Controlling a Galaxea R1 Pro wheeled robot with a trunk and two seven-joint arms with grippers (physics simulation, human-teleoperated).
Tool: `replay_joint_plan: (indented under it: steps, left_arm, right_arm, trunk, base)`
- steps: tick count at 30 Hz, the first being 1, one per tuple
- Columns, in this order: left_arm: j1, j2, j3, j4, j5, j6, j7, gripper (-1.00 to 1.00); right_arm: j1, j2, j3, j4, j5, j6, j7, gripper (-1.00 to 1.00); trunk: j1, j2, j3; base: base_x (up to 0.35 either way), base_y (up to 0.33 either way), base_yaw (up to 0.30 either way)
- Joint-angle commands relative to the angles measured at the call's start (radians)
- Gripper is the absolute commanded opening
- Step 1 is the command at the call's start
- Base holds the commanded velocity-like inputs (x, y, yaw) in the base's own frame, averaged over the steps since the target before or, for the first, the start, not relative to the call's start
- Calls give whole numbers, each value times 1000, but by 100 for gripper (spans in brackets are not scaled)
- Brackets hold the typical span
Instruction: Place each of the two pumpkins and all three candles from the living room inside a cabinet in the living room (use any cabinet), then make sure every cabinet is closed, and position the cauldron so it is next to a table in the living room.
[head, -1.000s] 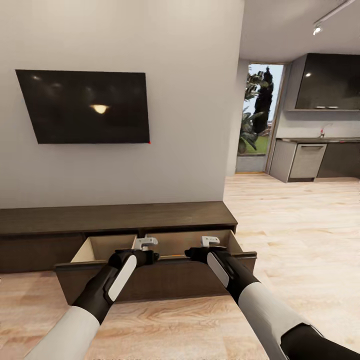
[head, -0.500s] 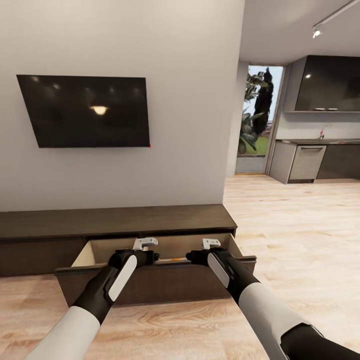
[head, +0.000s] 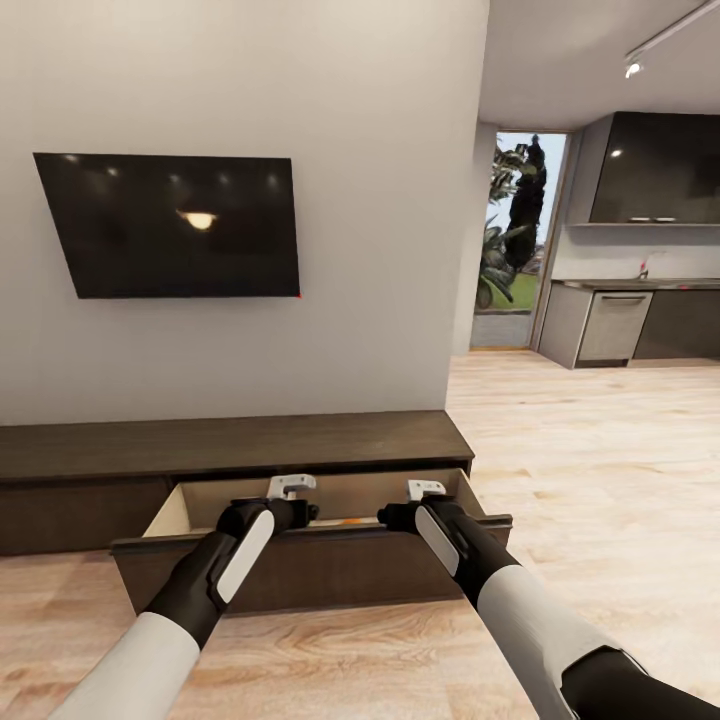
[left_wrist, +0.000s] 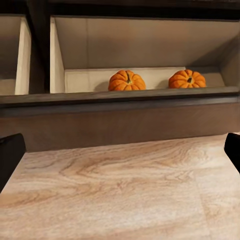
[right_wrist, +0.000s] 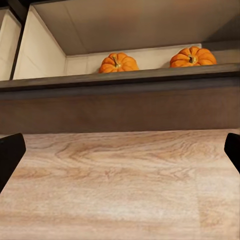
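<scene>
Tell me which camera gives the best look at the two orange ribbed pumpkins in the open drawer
The left wrist view: both orange ribbed pumpkins sit almost fully visible over the drawer's dark brown front panel. The right wrist view shows both with bottoms cut off by the panel. The head view catches just an orange sliver.

Wall: plain light grey, with a dark flat television (head: 175, 226) mounted on it.
Floor: light wood planks (head: 600, 460), running to the kitchen.
Doorway: a tall glass opening (head: 515, 235) shows green plants and daylight.
Kitchen: dark upper cupboard (head: 655, 165), grey counter units (head: 610, 322).
Light: track spotlight (head: 634, 60) on the ceiling.
</scene>
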Motion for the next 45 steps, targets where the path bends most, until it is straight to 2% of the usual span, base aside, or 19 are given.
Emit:
replay_joint_plan:
  steps: [1,7,21,34,45]
  left_arm:
    - [-1,1,-2,-2,11,1,10,100]
    - [-1,1,-6,-4,11,-3,7,100]
    - [-1,1,-4,8,11,-8,0,100]
    - [-1,1,-9,55,8,-39,-4,100]
    - [-1,3,-10,59,8,-64,-5,100]
  right_arm:
    - [-1,-1,5,-1,-11,2,-9,100]
    - [-1,-1,5,-2,-11,1,-8,100]
    - [-1,-1,2,-8,-13,-8,1,100]
    - [-1,-2,2,-14,-14,-12,3,100]
    - [-1,-2,2,-16,-14,-15,7,100]
  trunk:
    - [0,-1,-1]
    - [0,-1,-1]
    - [54,-99,-45]
    - [103,-190,-86]
    - [146,-267,-120]
  base:
    - [0,0,0]
    - [0,0,0]
    - [0,0,0]
    - [0,0,0]
    - [0,0,0]
